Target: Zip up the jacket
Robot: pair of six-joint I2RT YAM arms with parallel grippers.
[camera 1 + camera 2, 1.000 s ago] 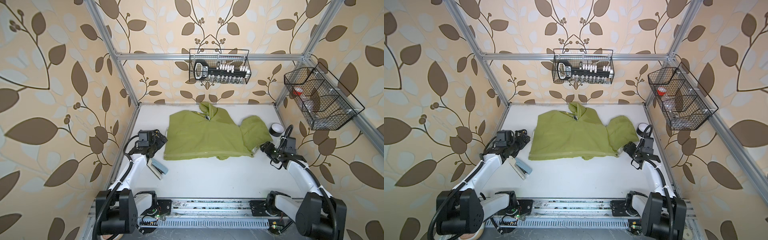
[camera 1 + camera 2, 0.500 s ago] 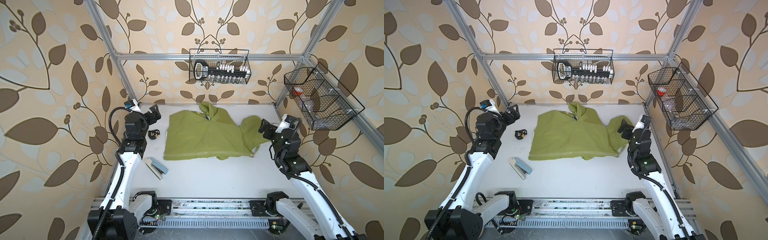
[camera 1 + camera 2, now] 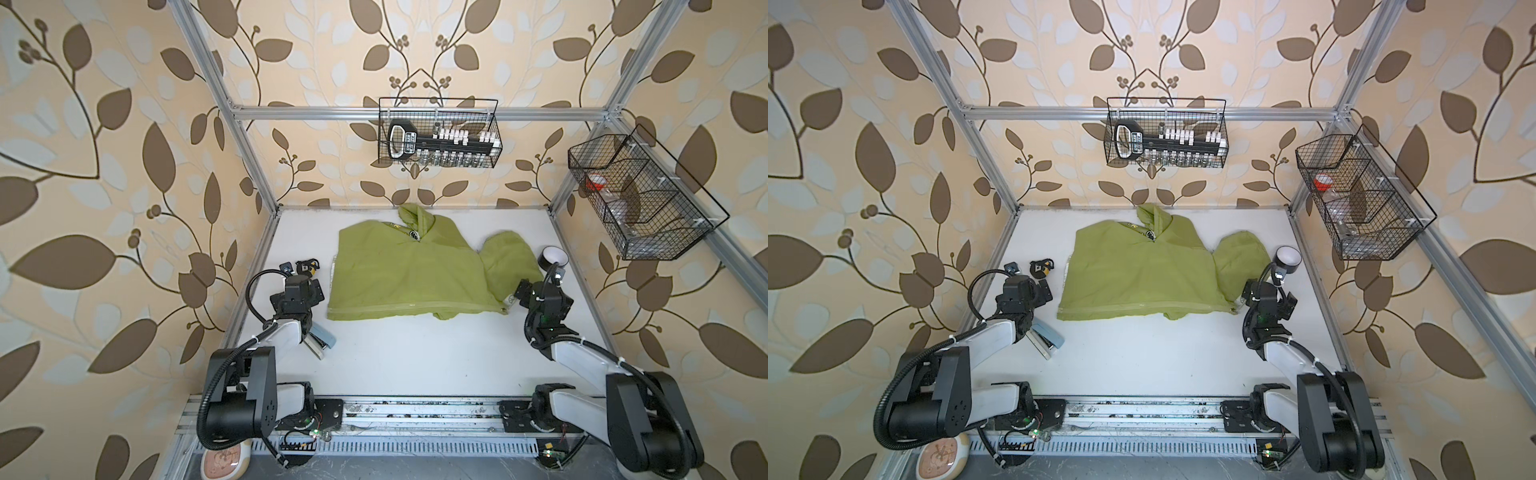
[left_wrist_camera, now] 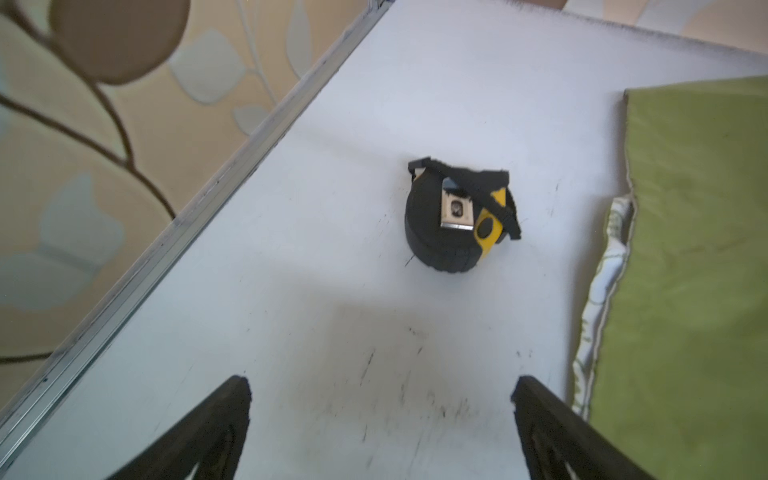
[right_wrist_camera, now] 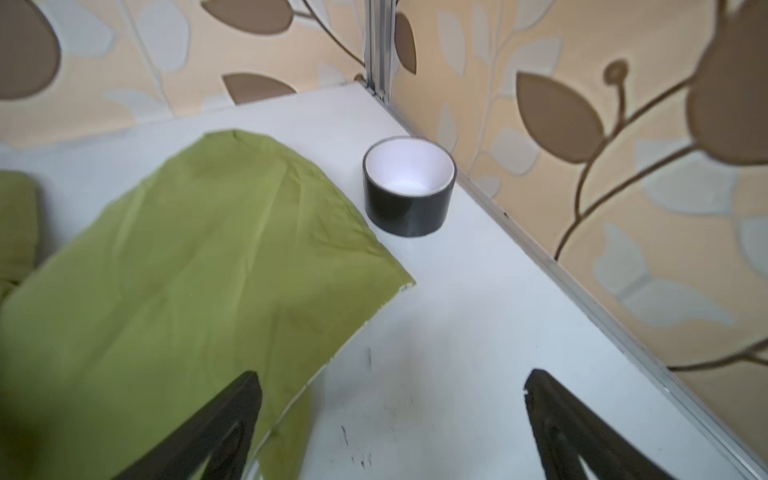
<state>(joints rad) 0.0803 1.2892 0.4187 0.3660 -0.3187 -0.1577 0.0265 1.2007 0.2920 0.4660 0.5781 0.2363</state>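
To the left, the left hand [image 4: 380, 386] hovered over the white counter [image 3: 415, 353], jaws spread wide and empty, with a black-and-yellow tape measure [image 4: 457, 216] just ahead of it. The lime-green jacket [image 3: 407, 278] lay flat mid-counter, hood toward the back wall. At the jacket's right edge the right hand [image 5: 392, 376] gaped open too, gripping nothing, near a black roll of tape [image 5: 409, 187].

One jacket [image 3: 407, 282], one tape measure [image 4: 453, 224], one tape roll [image 5: 409, 187], one stapler [image 3: 321, 343], two wire baskets [image 3: 438, 114].
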